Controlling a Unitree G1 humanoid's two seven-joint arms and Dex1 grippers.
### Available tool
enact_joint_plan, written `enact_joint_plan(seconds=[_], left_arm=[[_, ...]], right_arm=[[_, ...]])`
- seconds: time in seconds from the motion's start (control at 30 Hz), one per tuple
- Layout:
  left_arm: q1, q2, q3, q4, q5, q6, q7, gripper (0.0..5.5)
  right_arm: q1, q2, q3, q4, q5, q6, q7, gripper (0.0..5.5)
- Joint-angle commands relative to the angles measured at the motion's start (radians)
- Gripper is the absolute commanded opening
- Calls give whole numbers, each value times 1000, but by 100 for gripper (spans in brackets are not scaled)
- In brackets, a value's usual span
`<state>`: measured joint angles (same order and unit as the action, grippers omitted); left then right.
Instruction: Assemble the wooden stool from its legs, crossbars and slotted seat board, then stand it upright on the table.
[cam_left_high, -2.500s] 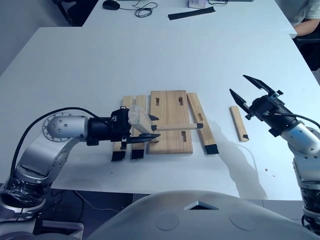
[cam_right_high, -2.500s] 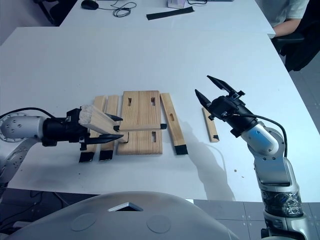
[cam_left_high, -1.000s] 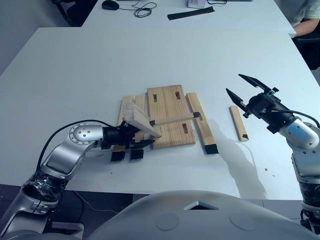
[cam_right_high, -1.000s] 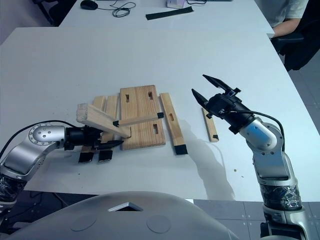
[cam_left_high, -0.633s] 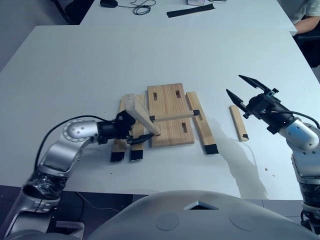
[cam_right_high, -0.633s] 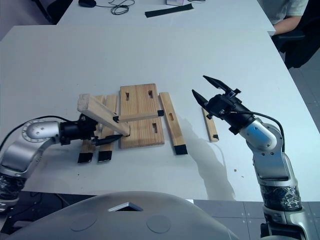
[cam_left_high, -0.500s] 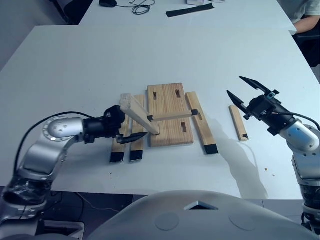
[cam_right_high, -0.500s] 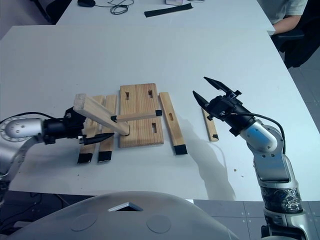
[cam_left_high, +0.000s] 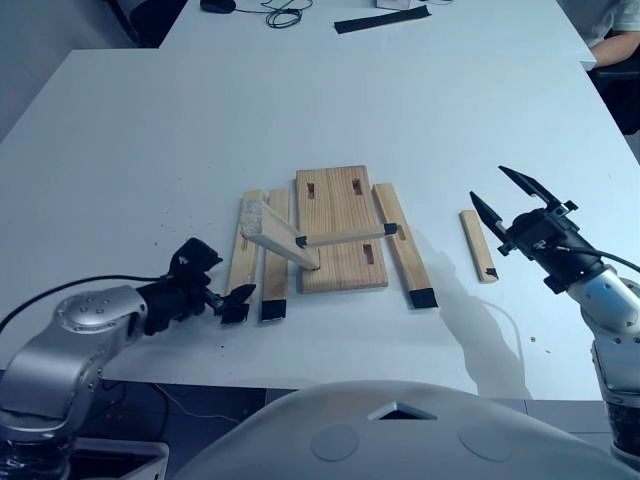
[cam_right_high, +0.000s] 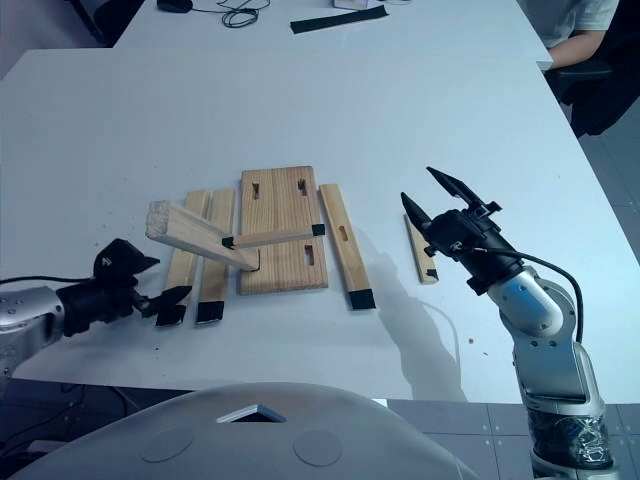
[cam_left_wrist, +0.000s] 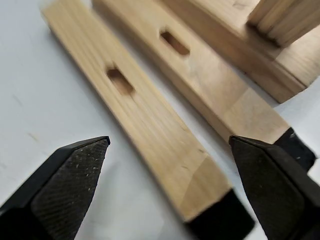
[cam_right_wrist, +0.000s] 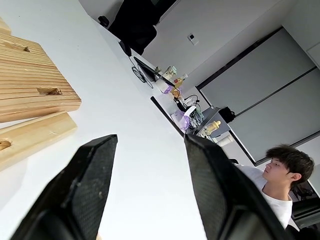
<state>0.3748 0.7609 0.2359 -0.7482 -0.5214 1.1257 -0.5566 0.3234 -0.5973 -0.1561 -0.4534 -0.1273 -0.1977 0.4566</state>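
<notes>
White table (cam_left_high: 150, 130) carries the slotted seat board (cam_left_high: 335, 205); left gripper (cam_left_high: 222, 275) and right gripper (cam_left_high: 490, 185) both gape apart, gripping nothing.

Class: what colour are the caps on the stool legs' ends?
Black caps, best seen in the left wrist view.

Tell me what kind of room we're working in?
Probably an office or lab: the white work table, a second table behind it with a computer mouse and cables, and grey partition walls.
</notes>
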Motion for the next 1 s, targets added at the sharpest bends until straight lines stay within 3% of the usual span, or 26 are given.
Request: enact_joint_plan(seconds=[0.03, 0.37, 0.8, 1.0], left_arm=[[-56, -62, 4, -34, -22, 145, 92, 443], [13, -17, -64, 50, 56, 97, 118, 443], [-32, -101, -118, 263, 99, 25, 169, 443], [6, -138, -97, 249, 58, 41, 150, 359]], right_arm=[[-14, -2, 4, -12, -8, 11, 4, 246], [-31, -4, 9, -6, -5, 12, 11, 246], [-55, -1, 30, -1, -9, 23, 9, 246], [-73, -12, 26, 10, 0, 21, 17, 246]])
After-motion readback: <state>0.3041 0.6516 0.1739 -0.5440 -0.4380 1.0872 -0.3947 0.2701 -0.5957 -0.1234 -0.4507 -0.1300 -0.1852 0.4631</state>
